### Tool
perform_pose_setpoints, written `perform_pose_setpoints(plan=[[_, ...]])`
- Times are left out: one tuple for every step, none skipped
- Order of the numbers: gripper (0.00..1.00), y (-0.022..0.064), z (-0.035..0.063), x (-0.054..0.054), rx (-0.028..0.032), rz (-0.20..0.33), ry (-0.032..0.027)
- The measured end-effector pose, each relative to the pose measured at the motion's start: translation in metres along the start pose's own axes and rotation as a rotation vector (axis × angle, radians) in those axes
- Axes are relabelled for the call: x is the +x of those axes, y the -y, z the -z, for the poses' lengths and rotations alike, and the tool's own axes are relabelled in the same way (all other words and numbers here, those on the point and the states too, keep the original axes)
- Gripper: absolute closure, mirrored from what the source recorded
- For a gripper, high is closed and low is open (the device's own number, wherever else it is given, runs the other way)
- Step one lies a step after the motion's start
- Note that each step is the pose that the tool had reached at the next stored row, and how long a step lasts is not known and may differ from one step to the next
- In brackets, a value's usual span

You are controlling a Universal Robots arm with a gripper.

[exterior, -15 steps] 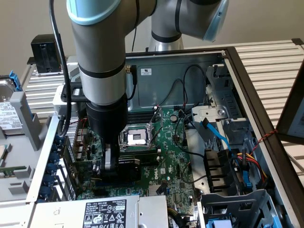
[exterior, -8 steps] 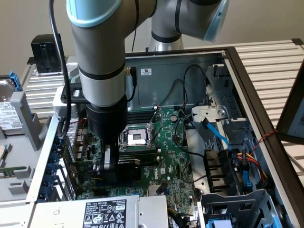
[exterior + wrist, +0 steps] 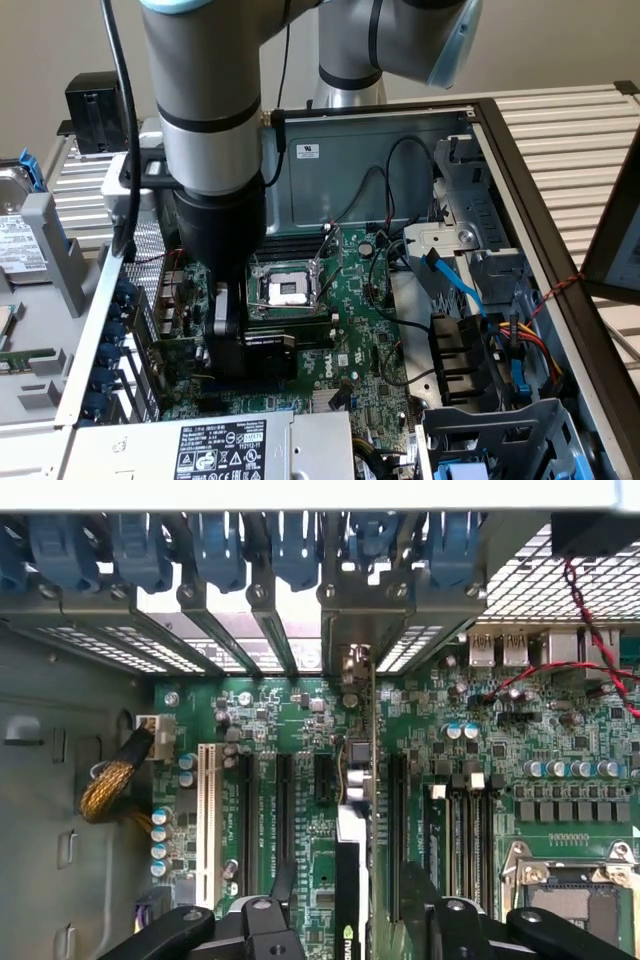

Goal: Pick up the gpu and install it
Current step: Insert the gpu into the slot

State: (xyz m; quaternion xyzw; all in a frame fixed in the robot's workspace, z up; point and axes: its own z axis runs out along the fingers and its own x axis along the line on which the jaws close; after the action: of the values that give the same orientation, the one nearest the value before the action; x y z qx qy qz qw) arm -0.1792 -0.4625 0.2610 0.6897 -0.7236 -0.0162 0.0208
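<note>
Arm is down inside the open PC case (image 3: 420, 130), claw (image 3: 245, 335) low over the motherboard (image 3: 360, 330), on the exterior view's left side of the board by the expansion slots.

Claw is open around the gpu (image 3: 268, 345). Exterior view: the black shroud sits between the fingers (image 3: 222, 310), just below the CPU socket (image 3: 288, 290) and just beside the RAM slots. The card is on edge, held vertical.

Wrist view: the claw (image 3: 345, 920) has its two black fingers (image 3: 250, 925) either side of the gpu (image 3: 352, 810), which is seen edge-on as a thin strip running away from the camera toward the rear slot covers (image 3: 300, 630). Its far end, the metal bracket (image 3: 350, 660), lines up with one open bay in the rear panel, between covers held by blue clips (image 3: 215, 545). The card edge sits over a black slot (image 3: 330, 780) on the motherboard (image 3: 470, 780). Can't tell whether the edge connector is touching the slot, or how deep.

Other bits in the case:
- white PCI slot (image 3: 209, 820), well to one side of the card, empty
- braided yellow cable (image 3: 112, 785) at the board edge by the case wall
- red wire (image 3: 590, 630) over the I/O area
- blue SATA cable (image 3: 455, 285) and drive cage (image 3: 480, 230) on the exterior view's right
- PSU (image 3: 215, 445) at the near edge, label up

Case lies on a slatted tabletop (image 3: 570, 140).
</note>
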Motion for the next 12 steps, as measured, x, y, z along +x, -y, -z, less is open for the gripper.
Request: perform_pose_setpoints(plan=[[0.47, -0.0003, 0.0045, 0.0, 0.0, 0.0, -0.0005], [0.47, -0.0007, 0.009, 0.0, 0.0, 0.0, -0.0007], [0.47, -0.001, 0.0138, 0.0, 0.0001, 0.0, -0.001], [0.47, -0.0013, 0.0181, 0.0, 0.0001, 0.0, -0.0014], [0.47, -0.0015, 0.0226, 0.0, 0.0001, 0.0, -0.002], [0.47, -0.0018, 0.0269, 0.0, 0.0, 0.0, -0.0028], [0.47, -0.002, 0.0308, 0.0, 0.0002, 0.0, -0.0033], [0.47, -0.0022, 0.0349, 0.0, 0.0002, 0.0, -0.0042], [0.47, -0.0024, 0.0388, 0.0, 0.0001, 0.0, -0.005], [0.47, -0.0026, 0.0423, 0.001, 0.0002, 0.0, -0.0051], [0.47, -0.0027, 0.0442, 0.001, 0.0003, 0.0, -0.0052], [0.47, -0.0027, 0.0441, 0.001, 0.0003, 0.0, -0.005]])
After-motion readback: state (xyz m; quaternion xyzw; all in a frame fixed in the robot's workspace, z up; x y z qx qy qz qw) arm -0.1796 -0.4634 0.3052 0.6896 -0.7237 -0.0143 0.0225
